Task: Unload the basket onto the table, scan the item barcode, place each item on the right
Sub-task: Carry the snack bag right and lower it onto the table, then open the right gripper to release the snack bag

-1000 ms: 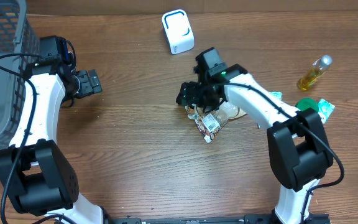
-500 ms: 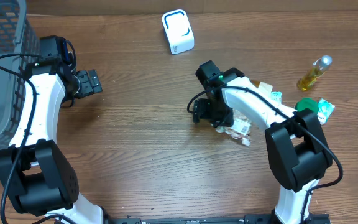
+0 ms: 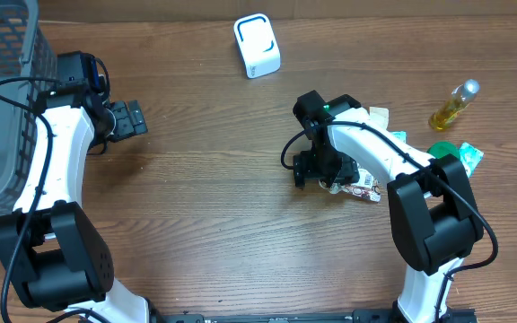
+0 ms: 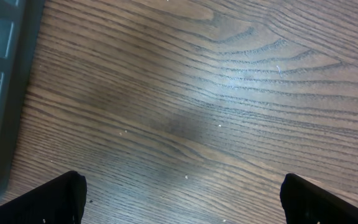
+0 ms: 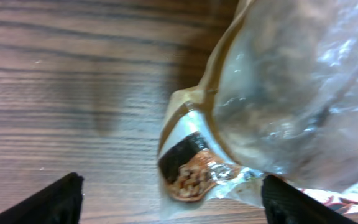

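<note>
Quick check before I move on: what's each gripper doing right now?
Left gripper: open, empty.
Right gripper: open, over the clear snack bag, not gripping it.

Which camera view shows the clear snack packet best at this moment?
The right wrist view: the packet fills much of the frame, its clear film and printed lower corner seen close up. Overhead shows only its end poking out beside the right gripper. The left wrist view shows none of it, only table and the edge of the grey basket.
</note>
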`<control>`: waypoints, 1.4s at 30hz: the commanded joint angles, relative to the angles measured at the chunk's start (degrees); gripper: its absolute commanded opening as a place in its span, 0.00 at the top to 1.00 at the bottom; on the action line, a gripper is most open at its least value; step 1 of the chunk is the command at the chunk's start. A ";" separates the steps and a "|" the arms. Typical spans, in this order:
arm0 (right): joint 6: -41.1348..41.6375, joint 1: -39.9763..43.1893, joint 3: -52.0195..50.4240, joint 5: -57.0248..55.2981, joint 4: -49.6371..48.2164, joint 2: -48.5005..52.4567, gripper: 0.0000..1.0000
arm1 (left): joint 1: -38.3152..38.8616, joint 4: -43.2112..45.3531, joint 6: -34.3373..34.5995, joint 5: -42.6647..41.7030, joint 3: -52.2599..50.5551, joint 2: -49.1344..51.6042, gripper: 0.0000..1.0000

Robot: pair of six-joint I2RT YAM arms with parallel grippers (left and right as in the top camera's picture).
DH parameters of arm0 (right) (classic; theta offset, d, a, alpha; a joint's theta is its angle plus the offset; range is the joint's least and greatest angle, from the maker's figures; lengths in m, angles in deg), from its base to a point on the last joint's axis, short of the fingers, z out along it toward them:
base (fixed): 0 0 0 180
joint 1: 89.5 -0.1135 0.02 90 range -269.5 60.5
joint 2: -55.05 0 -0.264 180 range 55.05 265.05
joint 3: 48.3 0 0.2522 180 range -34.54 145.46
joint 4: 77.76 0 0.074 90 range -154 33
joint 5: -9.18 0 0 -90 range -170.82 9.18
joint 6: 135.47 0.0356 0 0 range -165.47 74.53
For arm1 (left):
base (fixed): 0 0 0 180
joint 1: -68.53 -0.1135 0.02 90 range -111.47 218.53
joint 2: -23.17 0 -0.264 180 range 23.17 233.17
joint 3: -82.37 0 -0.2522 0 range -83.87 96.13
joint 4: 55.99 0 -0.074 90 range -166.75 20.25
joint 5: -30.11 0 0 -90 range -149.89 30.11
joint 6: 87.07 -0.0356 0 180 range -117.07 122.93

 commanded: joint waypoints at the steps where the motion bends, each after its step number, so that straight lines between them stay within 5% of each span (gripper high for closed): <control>1: -0.50 0.26 1.86 4.13 -0.94 0.17 0.07 | 0.07 0.09 1.01 0.48 0.50 -0.02 0.00; 4: -0.48 0.26 1.92 4.15 -2.25 0.17 0.00 | 0.07 0.09 1.01 0.48 0.50 -0.02 0.01; 21: 0.15 0.26 8.90 -0.42 2.86 -0.50 0.00 | 0.07 0.09 1.01 0.48 0.50 -0.02 0.00; 42: 0.11 0.26 9.25 -0.37 -5.31 -0.48 0.00 | 0.07 0.09 1.01 0.48 0.50 -0.02 0.00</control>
